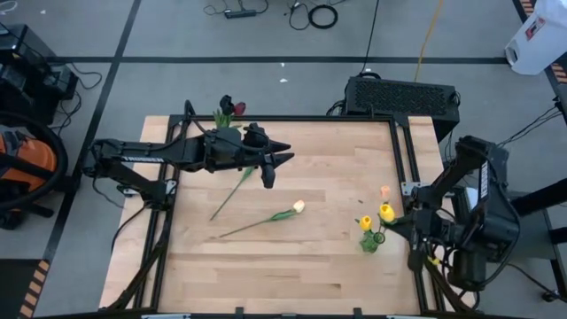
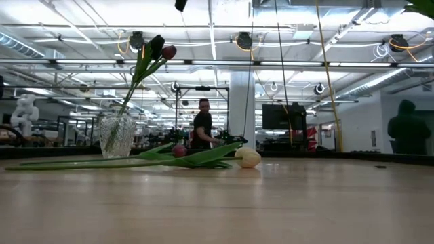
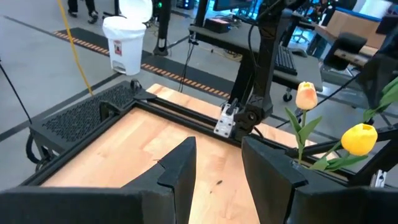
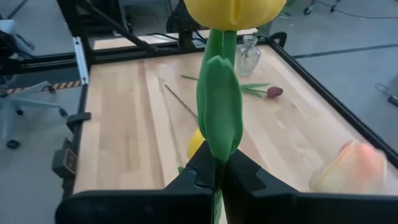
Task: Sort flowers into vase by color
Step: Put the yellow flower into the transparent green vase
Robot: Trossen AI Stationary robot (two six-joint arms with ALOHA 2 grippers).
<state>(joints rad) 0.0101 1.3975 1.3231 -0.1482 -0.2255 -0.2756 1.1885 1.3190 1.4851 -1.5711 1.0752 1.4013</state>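
The right gripper (image 4: 217,177) is pinching the green stem of a yellow tulip (image 1: 386,213), and its two dark fingers are pressed tight on the stem, just under a long leaf. It holds this flower up at the right side of the wooden table (image 1: 337,266), right by the yellow and peach flowers (image 1: 366,223) that already stand there together (the vase under them is hard to see from above). I think the job now is to put this yellow tulip in with the other light ones. To do it well, the gripper should keep the stem straight up and down, bring its end over the mouth of that vase, and go down slowly so it does not bump the flowers already standing there. It should let go only when the stem is well inside. The left gripper (image 3: 214,165) hangs over the far middle part of the table with its fingers spread apart and nothing between them. Close to it is a clear glass vase (image 2: 116,134) with dark red tulips (image 2: 157,49) in it. Two flowers lie flat on the wood in the middle: a dark red tulip (image 4: 274,92) and a cream tulip (image 1: 299,206). They wait for their turn.
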